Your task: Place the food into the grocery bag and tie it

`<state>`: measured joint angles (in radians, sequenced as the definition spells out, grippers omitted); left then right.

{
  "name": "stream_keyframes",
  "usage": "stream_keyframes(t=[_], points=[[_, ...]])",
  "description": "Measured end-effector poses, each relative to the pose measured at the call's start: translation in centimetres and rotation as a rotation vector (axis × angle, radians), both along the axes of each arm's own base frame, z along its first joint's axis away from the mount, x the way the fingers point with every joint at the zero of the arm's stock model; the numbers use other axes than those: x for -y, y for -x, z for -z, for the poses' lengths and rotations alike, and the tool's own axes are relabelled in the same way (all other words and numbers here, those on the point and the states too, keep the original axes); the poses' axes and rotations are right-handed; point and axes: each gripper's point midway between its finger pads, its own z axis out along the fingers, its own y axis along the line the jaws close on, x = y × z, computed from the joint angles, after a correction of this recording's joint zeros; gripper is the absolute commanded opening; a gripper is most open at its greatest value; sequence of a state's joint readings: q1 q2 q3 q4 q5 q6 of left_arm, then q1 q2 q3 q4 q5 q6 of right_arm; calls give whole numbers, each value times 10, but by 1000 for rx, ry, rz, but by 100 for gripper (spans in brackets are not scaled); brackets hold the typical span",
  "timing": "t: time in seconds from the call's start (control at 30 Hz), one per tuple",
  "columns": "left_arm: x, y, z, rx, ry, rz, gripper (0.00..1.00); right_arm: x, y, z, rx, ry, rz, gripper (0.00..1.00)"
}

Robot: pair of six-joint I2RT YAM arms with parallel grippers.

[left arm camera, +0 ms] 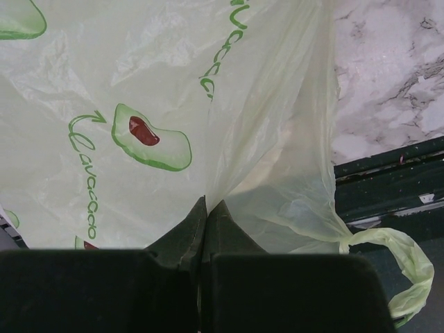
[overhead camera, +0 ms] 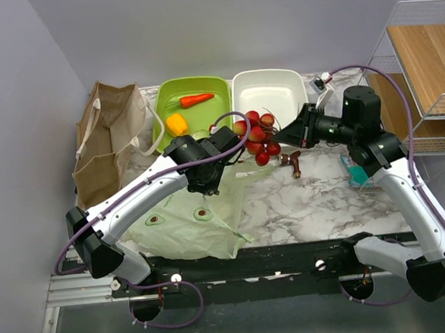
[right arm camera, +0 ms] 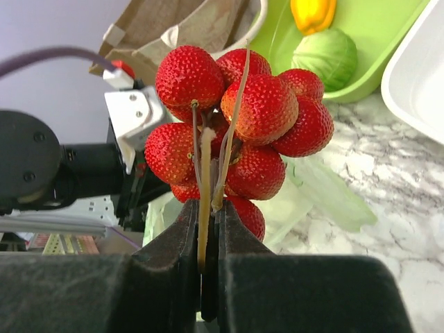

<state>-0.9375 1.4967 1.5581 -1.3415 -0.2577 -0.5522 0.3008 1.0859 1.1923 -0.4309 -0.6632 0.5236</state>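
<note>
The pale-green grocery bag [overhead camera: 185, 224] with avocado prints lies on the marble table at the front left. My left gripper [overhead camera: 228, 144] is shut on the bag's plastic and holds it up; in the left wrist view [left arm camera: 206, 202] the film [left arm camera: 139, 83] is pinched between the jaws. My right gripper [overhead camera: 284, 136] is shut on the stems of a cluster of red, strawberry-like fruit [overhead camera: 257, 136], which hangs in the air near the left gripper. It fills the right wrist view [right arm camera: 243, 111]. The yellow pepper [overhead camera: 177, 124] and cabbage [right arm camera: 329, 55] lie in the green tray [overhead camera: 192, 87].
An orange carrot [overhead camera: 196, 100] also lies in the green tray. A white tray [overhead camera: 269, 92] stands beside it. A brown paper bag [overhead camera: 107, 141] stands at the back left. A small brown item [overhead camera: 291, 160] and a teal object [overhead camera: 357, 174] lie on the table. A wire shelf [overhead camera: 424, 63] stands at the right.
</note>
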Motion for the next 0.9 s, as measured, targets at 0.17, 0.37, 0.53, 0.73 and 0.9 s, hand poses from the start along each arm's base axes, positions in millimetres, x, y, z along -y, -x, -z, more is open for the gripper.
stream_keyframes(t=[0.17,0.37,0.53,0.73,0.9], points=[[-1,-3,-1,2,-1,-12,0,6,22,3,-2,31,-26,1],[1,-7,-4,8,7,-18,0,8,55,2,20,35,-106,1],[6,-11,-10,17,19,-19,0,3,80,23,-33,67,-191,1],[8,-14,-14,25,30,-22,0,-1,92,52,-123,115,-241,1],[9,-13,-14,21,34,-20,0,-7,92,67,-165,147,-270,1]])
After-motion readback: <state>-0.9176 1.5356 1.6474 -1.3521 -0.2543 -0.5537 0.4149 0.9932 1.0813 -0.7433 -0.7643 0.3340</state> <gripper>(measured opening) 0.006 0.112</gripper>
